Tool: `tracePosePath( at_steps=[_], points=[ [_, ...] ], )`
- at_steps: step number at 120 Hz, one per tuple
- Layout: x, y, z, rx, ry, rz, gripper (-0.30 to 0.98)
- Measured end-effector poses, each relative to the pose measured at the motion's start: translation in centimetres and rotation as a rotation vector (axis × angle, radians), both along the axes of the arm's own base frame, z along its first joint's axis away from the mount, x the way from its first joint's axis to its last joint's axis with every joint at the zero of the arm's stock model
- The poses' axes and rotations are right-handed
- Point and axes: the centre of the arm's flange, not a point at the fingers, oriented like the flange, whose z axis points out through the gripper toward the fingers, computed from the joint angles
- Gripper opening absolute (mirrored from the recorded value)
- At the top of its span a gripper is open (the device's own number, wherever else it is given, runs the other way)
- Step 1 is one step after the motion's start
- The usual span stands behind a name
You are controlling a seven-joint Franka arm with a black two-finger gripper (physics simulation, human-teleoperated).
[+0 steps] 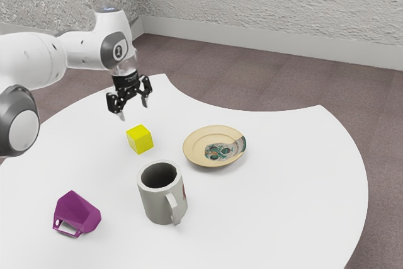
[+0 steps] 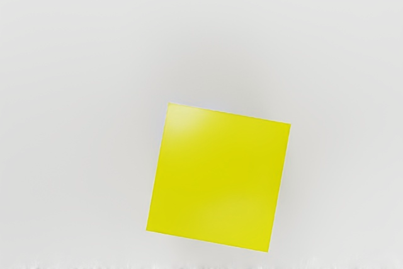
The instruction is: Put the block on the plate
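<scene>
My black gripper (image 1: 134, 111) hangs above the table in the exterior view, its two fingers wide apart with nothing between them. Below it, the yellow block (image 1: 140, 139) rests on the white tabletop. From the wrist view the block (image 2: 218, 177) is seen from above, slightly turned, below my hand. A tan plate (image 1: 196, 145) with a skull-like picture lies flat on the table, toward the exterior view's right from the block, the two apart. Nothing lies on the plate.
A grey mug (image 1: 157, 202) stands upright near the block and plate, its handle toward the exterior camera. A purple mug (image 1: 78, 211) lies tipped at the exterior view's lower left. The white table (image 1: 296, 187) has a curved edge.
</scene>
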Motion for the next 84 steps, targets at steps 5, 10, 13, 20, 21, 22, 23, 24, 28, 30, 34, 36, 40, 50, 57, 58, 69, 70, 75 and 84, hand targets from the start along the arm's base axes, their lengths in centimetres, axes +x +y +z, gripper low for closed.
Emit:
tracePosePath(
  at_steps=[5, 10, 13, 20, 21, 22, 23, 24, 28, 30, 34, 36, 40, 50, 57, 58, 69, 70, 75, 84],
  points=[
    [0.0, -0.1, 0.0, 0.0, 0.0, 0.001, 0.69],
    [0.0, -0.2, 0.0, -0.002, 0.0, -0.002, 0.69],
    [0.1, -0.3, 0.0, -0.003, 0.0, -0.004, 0.69],
    [0.1, -0.6, -0.1, -0.005, 0.001, -0.009, 0.69],
    [0.1, -0.6, -0.1, -0.005, 0.001, -0.011, 0.69],
    [0.1, -0.7, -0.1, -0.006, 0.001, -0.012, 0.69],
    [0.1, -0.7, -0.1, -0.006, 0.001, -0.014, 0.69],
    [0.1, -0.7, -0.1, -0.007, 0.001, -0.015, 0.69],
    [0.1, -0.8, -0.1, -0.007, 0.001, -0.021, 0.69],
    [0.1, -0.8, -0.1, -0.008, 0.001, -0.024, 0.69],
    [0.1, -0.8, -0.1, -0.008, 0.001, -0.029, 0.69],
    [0.1, -0.8, -0.1, -0.008, 0.002, -0.032, 0.69],
    [0.1, -0.8, -0.1, -0.008, 0.001, -0.036, 0.69],
    [0.1, -0.9, -0.1, -0.008, 0.002, -0.047, 0.69],
    [0.1, -0.9, -0.2, -0.008, 0.003, -0.053, 0.69],
    [0.2, -0.9, -0.2, -0.008, 0.004, -0.054, 0.69],
    [0.2, -0.8, -0.8, -0.009, 0.01, -0.063, 0.69],
    [0.2, -0.9, -0.9, -0.009, 0.012, -0.064, 0.69],
    [0.3, -1.0, -1.5, -0.012, 0.018, -0.072, 0.69],
    [0.6, -1.1, -2.5, -0.018, 0.024, -0.09, 0.69]
  ],
)
